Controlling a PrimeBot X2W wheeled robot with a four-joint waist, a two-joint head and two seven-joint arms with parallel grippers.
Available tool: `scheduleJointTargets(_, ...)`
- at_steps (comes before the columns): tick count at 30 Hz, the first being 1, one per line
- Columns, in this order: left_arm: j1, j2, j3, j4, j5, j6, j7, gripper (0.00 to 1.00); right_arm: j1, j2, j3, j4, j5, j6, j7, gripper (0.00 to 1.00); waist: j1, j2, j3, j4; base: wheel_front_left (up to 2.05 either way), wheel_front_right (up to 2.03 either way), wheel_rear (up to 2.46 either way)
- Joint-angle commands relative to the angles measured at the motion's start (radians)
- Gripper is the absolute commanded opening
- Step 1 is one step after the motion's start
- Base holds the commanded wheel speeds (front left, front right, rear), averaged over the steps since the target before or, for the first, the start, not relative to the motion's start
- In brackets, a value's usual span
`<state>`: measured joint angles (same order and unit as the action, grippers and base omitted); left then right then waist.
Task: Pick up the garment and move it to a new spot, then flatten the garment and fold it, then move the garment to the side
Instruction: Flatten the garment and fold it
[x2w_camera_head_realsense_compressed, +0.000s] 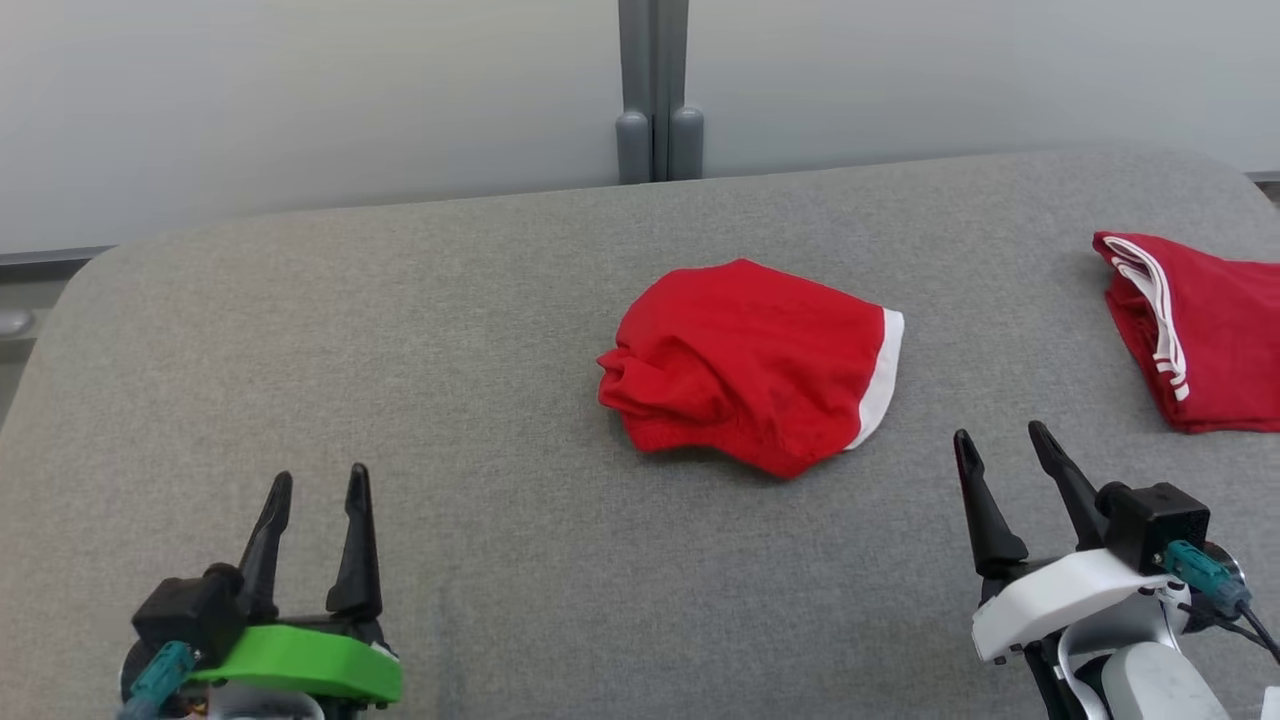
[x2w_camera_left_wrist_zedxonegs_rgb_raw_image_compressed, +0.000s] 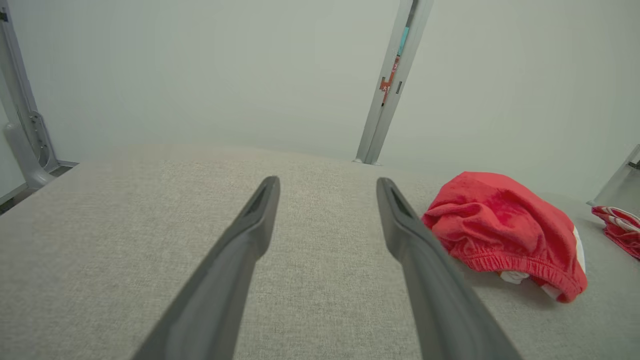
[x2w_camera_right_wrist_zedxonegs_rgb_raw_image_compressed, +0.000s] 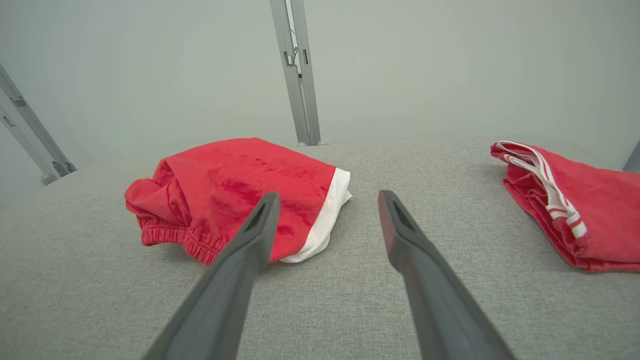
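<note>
Bright even diffuse light, soft faint shadows, sharp focus, wide-angle wrist-view distortion

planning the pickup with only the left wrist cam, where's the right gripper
observer: The right gripper is open at the front right, clear of the crumpled red garment.
operator: where's its white band
observer: The white band runs along its right side, nearest the right gripper.
operator: that red bit far right
observer: A second red garment with white stripes, lying apart near the right edge of the table.
</note>
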<state>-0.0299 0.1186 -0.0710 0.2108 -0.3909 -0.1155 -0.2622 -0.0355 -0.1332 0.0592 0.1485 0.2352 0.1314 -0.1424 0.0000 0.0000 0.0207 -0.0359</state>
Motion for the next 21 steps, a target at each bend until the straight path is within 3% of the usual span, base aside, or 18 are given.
scheduleJointTargets(1, -0.026, -0.001, -0.018, 0.008, -0.013, -0.007, 0.006, 1.0, -0.018, -0.002, 0.009, -0.005, -0.002, -0.002, 0.0, 1.0, 0.0, 0.0, 0.023, -0.031, 0.0, 0.0, 0.0)
scheduleJointTargets(8, -0.103, -0.015, -0.167, 0.095, -0.063, -0.014, 0.054, 1.0, -0.05, -0.002, 0.036, 0.004, -0.003, -0.002, -0.004, 1.0, 0.0, 0.0, 0.075, -0.123, 0.0, 0.0, 0.0)
scheduleJointTargets(15, -0.233, -0.019, -0.454, 0.208, -0.199, -0.015, 0.168, 1.0, -0.079, 0.003, 0.055, 0.014, 0.002, -0.002, -0.018, 1.0, 0.0, 0.0, 0.123, -0.223, 0.0, 0.0, 0.0)
scheduleJointTargets(21, -0.347, -0.033, -0.541, 0.335, -0.301, -0.015, 0.178, 1.0, -0.097, 0.008, 0.072, 0.027, 0.007, -0.002, -0.037, 1.0, 0.0, 0.0, 0.152, -0.283, 0.0, 0.0, 0.0)
